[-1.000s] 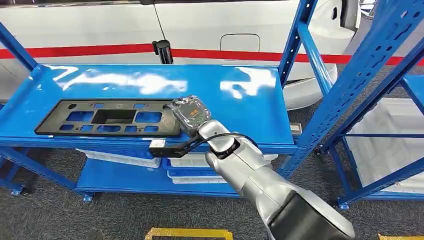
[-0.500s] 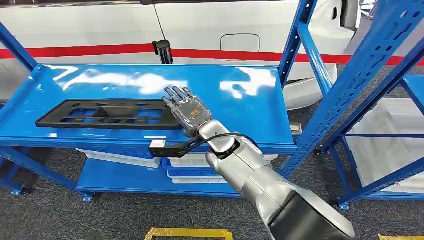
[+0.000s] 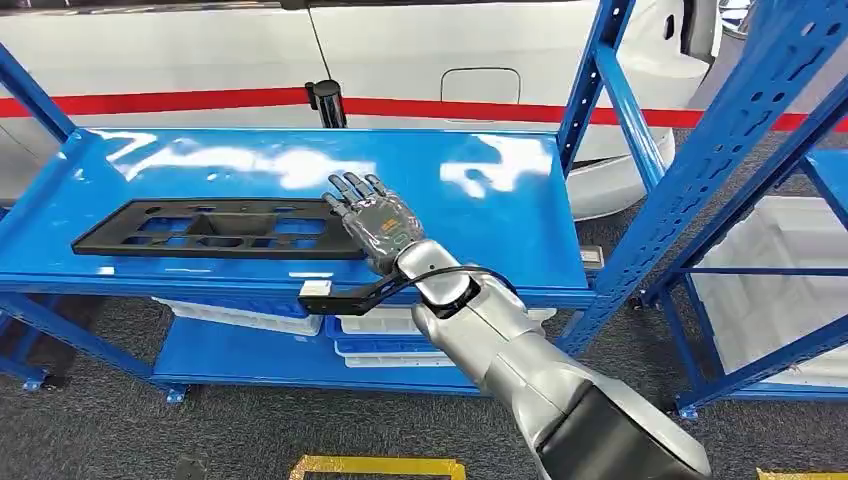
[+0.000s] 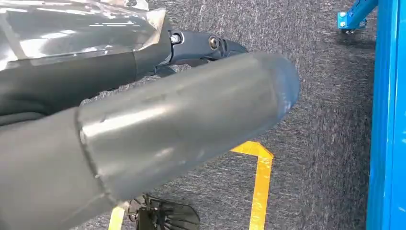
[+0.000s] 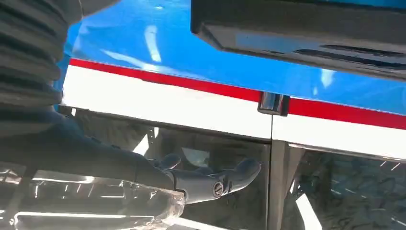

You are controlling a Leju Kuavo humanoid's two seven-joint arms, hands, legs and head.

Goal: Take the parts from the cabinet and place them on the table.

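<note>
Glossy blue shelf [image 3: 480, 215], matt blk panel [image 3: 215, 228]

A flat panel part [image 3: 220, 228] lay on the top shelf [image 3: 470, 215] of a rack, toward its left and near edge. The right hand [image 3: 372, 218] was over the same shelf just right of the part, its fingers [image 3: 349, 189] spread and pointing far, close to the part's right end. Trays [image 3: 375, 335] sat on the lower shelf [image 3: 240, 355] beneath. A car [image 3: 450, 60] stood behind the rack, across the far side. A second rack [image 3: 760, 130] stood to the right. Floor tape [image 3: 375, 466] lay on the floor near the robot, in front of the first rack. The left hand [image 4: 143, 124] hung above the floor.
</note>
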